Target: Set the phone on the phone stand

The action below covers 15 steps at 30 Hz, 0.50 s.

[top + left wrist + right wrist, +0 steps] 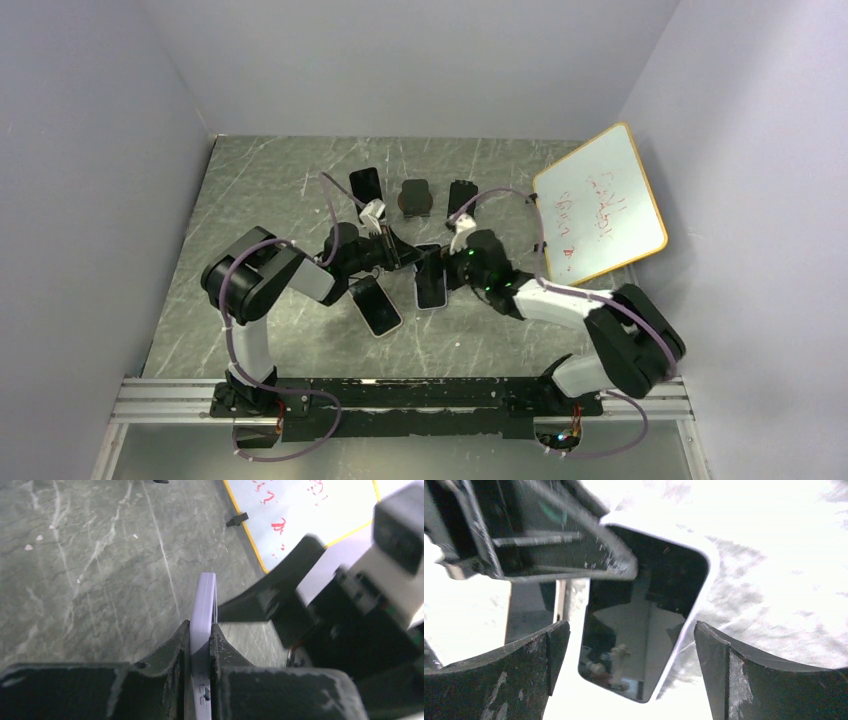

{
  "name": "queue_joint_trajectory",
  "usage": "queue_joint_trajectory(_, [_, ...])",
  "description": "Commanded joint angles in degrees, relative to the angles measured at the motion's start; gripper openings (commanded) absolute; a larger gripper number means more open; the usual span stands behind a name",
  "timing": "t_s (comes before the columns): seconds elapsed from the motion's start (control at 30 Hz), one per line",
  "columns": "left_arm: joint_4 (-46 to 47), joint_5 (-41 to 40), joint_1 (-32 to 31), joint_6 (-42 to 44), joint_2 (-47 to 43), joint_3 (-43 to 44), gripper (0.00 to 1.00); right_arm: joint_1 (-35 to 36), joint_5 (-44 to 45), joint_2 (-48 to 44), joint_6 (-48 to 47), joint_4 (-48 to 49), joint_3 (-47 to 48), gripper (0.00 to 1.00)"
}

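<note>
Left pincer [201, 641]: clamped narrow on the phone [206, 594], gripping it across face and back at one end.
Right pincer [631, 630]: spread wide, a finger on either side of the phone, touching neither long edge.
Phone: mid-table between the two pincers, dark screen up, pale rim; whether it rests on the table [280, 190] cannot be told.
Phone stand [416, 197]: dark, towards the far edge, well apart from the phone.
Second phone [378, 306]: flat on the table, just left of the held one.
Whiteboard [600, 200]: leaning at the right wall.
</note>
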Motion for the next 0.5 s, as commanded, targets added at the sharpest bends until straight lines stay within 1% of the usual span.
queue_joint_trajectory(0.0, [2.9,9.5,1.5,5.6,-1.7,1.9,0.05,-9.6,-13.7,-8.5,-0.7,4.6,-1.7,1.00])
queue_joint_trajectory(0.03, [2.3,10.8,1.7,6.5,-2.2,2.2,0.05,-13.7,-16.8,-10.3,0.5,5.8,-2.5,1.00])
queue_joint_trajectory(0.1, [0.9,13.7,1.9,8.7,-3.3,3.4,0.05,-17.6,-20.4,-13.0,1.3,7.0,-3.6,0.99])
queue_joint_trajectory(0.2, [-3.6,19.7,2.0,12.7,-5.3,6.2,0.05,-18.4,-25.5,-13.1,2.5,8.8,-3.2,0.95])
queue_joint_trajectory(0.27, [-9.6,22.6,2.0,17.3,-7.1,8.6,0.05,-18.4,-28.8,-11.3,3.1,10.4,-2.5,0.92])
queue_joint_trajectory(0.4, [-24.8,22.6,2.0,27.4,-10.9,11.8,0.05,-18.4,-30.4,-10.9,2.6,11.5,-1.6,0.87])
queue_joint_trajectory(0.47, [-25.3,21.6,2.0,28.5,-11.8,11.4,0.05,-18.4,-30.6,-11.2,2.3,11.3,-1.4,0.84])
